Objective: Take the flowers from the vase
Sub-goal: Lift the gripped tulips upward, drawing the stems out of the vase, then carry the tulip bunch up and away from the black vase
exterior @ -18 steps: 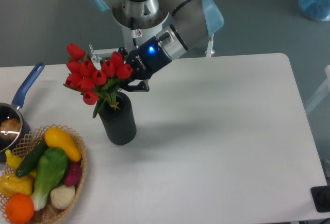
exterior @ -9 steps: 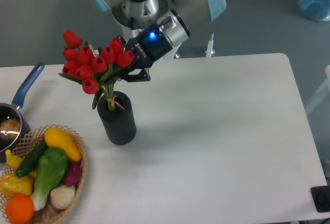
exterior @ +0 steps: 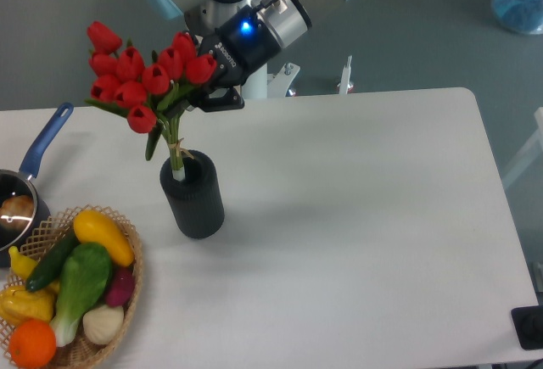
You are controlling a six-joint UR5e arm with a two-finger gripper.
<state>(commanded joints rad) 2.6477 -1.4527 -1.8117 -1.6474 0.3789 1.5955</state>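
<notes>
One bunch of about ten red tulips sticks up out of one dark vase on the white table. The bunch stands almost straight up, leaning a little to the left, red heads on top and the tied green stems pointing down into the vase's mouth. The black gripper is closed around the tulips just under the heads. The vase is round like a can, with a dull skin. At the near left sits one woven basket of bright vegetables, and beside it one saucepan with a blue handle.
</notes>
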